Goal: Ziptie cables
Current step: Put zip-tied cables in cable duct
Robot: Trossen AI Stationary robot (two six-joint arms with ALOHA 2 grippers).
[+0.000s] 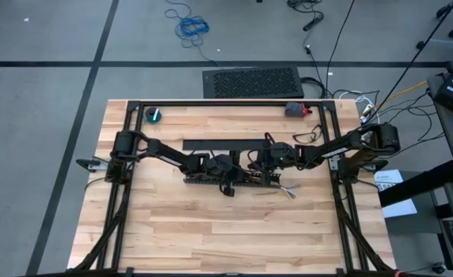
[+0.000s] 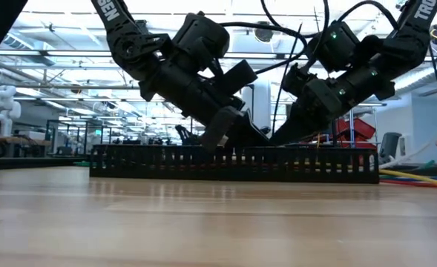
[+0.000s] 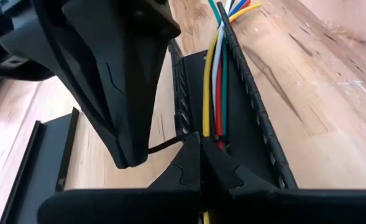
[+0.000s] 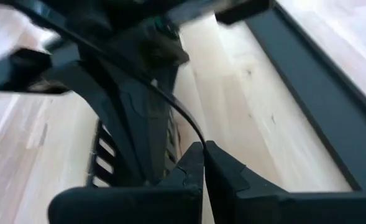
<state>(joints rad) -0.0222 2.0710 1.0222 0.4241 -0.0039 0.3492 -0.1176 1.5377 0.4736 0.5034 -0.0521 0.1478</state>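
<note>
The cables (image 3: 215,93) lie inside the black duct (image 2: 233,164) in the middle of the table (image 1: 211,231), and their loose ends stick out at one end of it. Both hands are low over the duct, close to each other. The left hand (image 3: 201,146) is pinched shut on one end of a thin dark ziptie (image 3: 167,144). The right hand (image 4: 204,149) is pinched shut on a thin dark strand too, most likely the other end of that ziptie.

I think the job is in the middle. The tie looks held at both ends but not pulled tight yet. I cannot see any finished tie around the cables, so most of the work seems left.

The cables are thin, smooth and bendy, in yellow, white, red and green. The duct is long, stiff black plastic with many little slots along its walls, like a comb. Its flat black lid (image 1: 218,144) lies beside it. The table is pale wood planks.
</note>
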